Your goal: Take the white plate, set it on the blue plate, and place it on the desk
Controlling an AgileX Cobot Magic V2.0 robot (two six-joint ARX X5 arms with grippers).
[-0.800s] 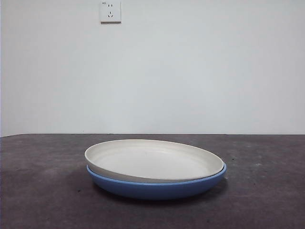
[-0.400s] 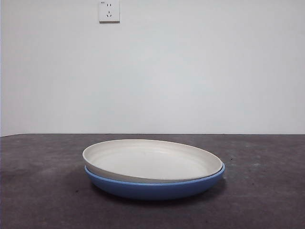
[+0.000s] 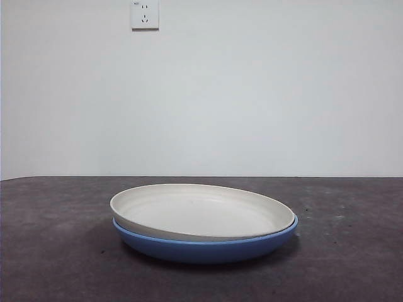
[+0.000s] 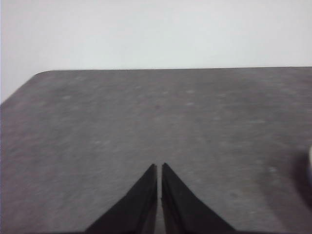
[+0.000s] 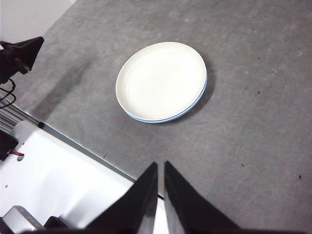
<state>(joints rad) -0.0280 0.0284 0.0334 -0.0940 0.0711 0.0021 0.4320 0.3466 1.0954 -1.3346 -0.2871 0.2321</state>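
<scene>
The white plate (image 3: 201, 211) lies stacked on the blue plate (image 3: 208, 248) in the middle of the desk (image 3: 50, 251). The right wrist view shows the white plate (image 5: 162, 80) from high above, with only a thin edge of the blue plate (image 5: 168, 118) under it. My right gripper (image 5: 160, 165) is shut and empty, well above and away from the plates. My left gripper (image 4: 159, 167) is shut and empty over bare desk (image 4: 122, 122); a sliver of a plate edge (image 4: 309, 163) shows at that view's side. Neither gripper shows in the front view.
A wall socket (image 3: 144, 14) sits on the white wall behind the desk. In the right wrist view a white base (image 5: 53, 180) borders the desk's edge, and the other arm's black tip (image 5: 19, 53) shows at the side.
The stacked plates shifted very slightly sideways in the front view, and the whole picture moved a little. No arm is seen there.
</scene>
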